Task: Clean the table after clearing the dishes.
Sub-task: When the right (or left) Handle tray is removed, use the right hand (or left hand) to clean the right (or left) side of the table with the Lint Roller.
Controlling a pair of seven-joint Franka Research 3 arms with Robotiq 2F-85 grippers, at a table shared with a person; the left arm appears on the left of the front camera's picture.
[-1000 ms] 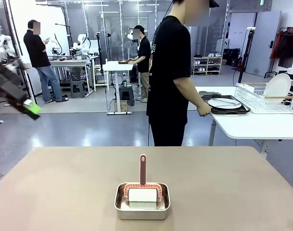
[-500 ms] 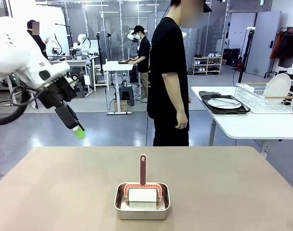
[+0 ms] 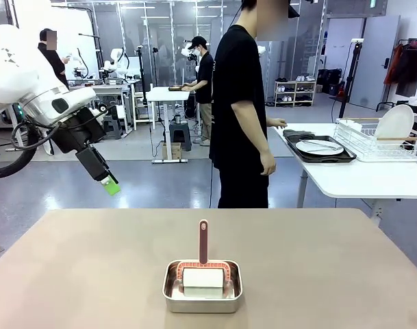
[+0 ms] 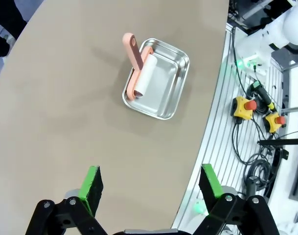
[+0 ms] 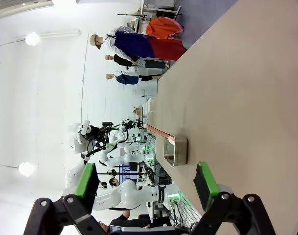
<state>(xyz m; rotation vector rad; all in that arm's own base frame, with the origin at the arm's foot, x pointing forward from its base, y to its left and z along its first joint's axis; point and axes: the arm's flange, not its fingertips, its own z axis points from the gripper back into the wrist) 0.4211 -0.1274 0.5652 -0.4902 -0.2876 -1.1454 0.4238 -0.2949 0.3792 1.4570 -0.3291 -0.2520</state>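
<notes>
Table (image 3: 92,260) is spreading out beneath your left gripper (image 3: 109,182), which is hanging wide open and empty; your right gripper (image 5: 145,180) is gaping too. Ahead and below the left one, the roller (image 3: 203,275) is sitting in the steel pan (image 3: 168,292). Coming in crooked on that raised handle (image 3: 203,240), you're risking tipping it or dragging the pan.

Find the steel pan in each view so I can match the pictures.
Front view: steel pan low centre, on the table.
Left wrist view: upper middle, near the table's edge.
Right wrist view: centre, seen side-on.
Shared landmark: the roller's pink handle sticking out of the pan.
</notes>
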